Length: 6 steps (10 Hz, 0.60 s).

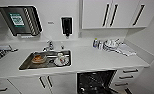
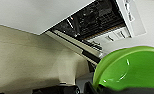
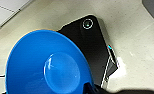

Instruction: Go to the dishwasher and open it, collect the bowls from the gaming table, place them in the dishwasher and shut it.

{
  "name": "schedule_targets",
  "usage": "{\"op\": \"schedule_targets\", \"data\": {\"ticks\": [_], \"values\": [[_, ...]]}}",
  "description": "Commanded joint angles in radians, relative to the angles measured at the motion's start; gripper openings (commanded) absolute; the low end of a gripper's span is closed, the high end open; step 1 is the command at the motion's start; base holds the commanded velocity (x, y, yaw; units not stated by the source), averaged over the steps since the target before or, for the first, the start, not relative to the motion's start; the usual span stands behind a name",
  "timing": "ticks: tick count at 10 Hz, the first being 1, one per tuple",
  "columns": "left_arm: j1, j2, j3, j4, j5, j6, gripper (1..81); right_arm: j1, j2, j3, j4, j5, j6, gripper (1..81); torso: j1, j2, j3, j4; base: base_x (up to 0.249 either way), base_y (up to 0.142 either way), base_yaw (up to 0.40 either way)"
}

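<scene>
You are facing the kitchen counter, and the dishwasher (image 1: 95,82) under the white surface (image 1: 93,60) stands open, its dark interior with racks showing at the lower edge of the head view, right of the white cabinet doors (image 1: 45,83) with dark handles. Drawers (image 1: 129,75) sit just to its right. The steel sink (image 1: 45,60) in the surface holds a brownish dish (image 1: 38,59) and a white cup (image 1: 60,59), with the tap (image 1: 50,45) behind it. A pile of white crockery and cloths (image 1: 115,46) lies at the back right of the surface.

In your left wrist view, the left gripper (image 2: 103,88) holds the lime green bowl (image 2: 133,68) by its rim, and the open dishwasher cavity (image 2: 93,20) shows beyond it, with beige floor (image 2: 23,55) beside it. In your right wrist view, the right gripper (image 3: 93,88) holds the bright blue bowl (image 3: 48,65) at its rim, above the robot's dark base (image 3: 93,47) and the pale floor.
</scene>
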Motion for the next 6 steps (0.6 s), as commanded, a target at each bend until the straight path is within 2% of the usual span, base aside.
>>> {"op": "schedule_targets", "data": {"ticks": [1,3,5,6], "values": [[-0.136,0.048,-0.017,0.078,-0.194,-0.150,1.0,0.024,-0.027,0.006,-0.006,-0.042,0.004,1.0,0.000,0.000,0.000,0.000,0.000,0.000,0.000],[-0.168,0.123,-0.010,0.082,-0.195,-0.192,1.0,0.024,-0.024,0.006,-0.007,-0.043,0.004,1.0,0.000,0.000,0.000,0.000,0.000,0.000,0.000],[-0.219,0.198,0.004,0.157,-0.161,-0.256,1.0,0.022,-0.022,0.003,-0.007,-0.043,0.004,1.0,0.000,0.000,0.000,0.000,0.000,0.000,0.000],[-0.236,0.222,0.004,0.188,-0.125,-0.262,1.0,0.022,-0.021,0.003,-0.009,-0.043,0.004,1.0,0.000,0.000,-0.001,0.000,0.000,0.000,0.000]]}}
